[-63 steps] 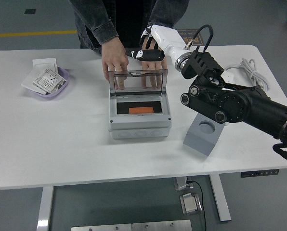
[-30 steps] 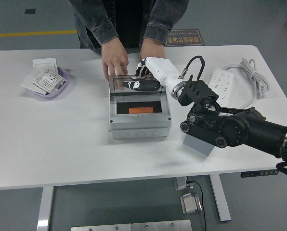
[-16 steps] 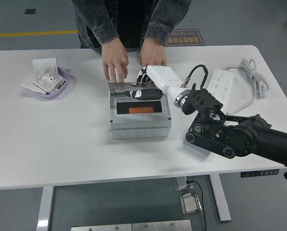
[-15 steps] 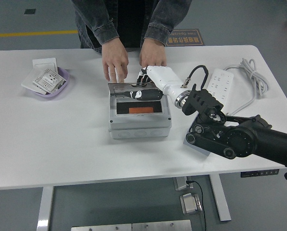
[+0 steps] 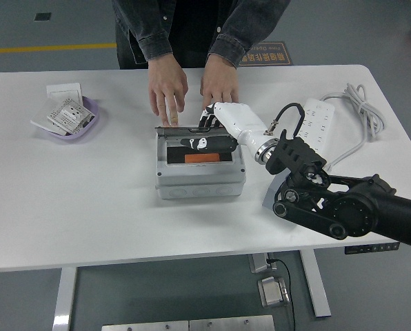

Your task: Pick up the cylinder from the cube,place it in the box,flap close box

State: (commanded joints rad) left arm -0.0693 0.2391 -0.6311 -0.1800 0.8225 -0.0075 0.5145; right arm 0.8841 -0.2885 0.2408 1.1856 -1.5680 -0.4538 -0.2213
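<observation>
Right hand [image 5: 209, 131], white with black fingers, is pushing shut the clear lid [image 5: 195, 138] of the grey box [image 5: 200, 164]. Its fingers are stretched out over the lid and nothing is held in them. The lid is seen still partly open, tilted up from the back of the box. Through the open top an orange thing [image 5: 203, 158] is seen inside the box; whether this is the cylinder cannot be told. The grey cube [image 5: 273, 200] is placed just right of the box and is mostly hidden by the black right arm [image 5: 343, 207]. A person's two hands [image 5: 167, 89] are rested on the tabletop [image 5: 88, 193] just behind the box. A purple bowl [image 5: 69, 117] with paper packets is seen far left of the box. A white power strip [image 5: 319, 121] is laid to the right of the box.
</observation>
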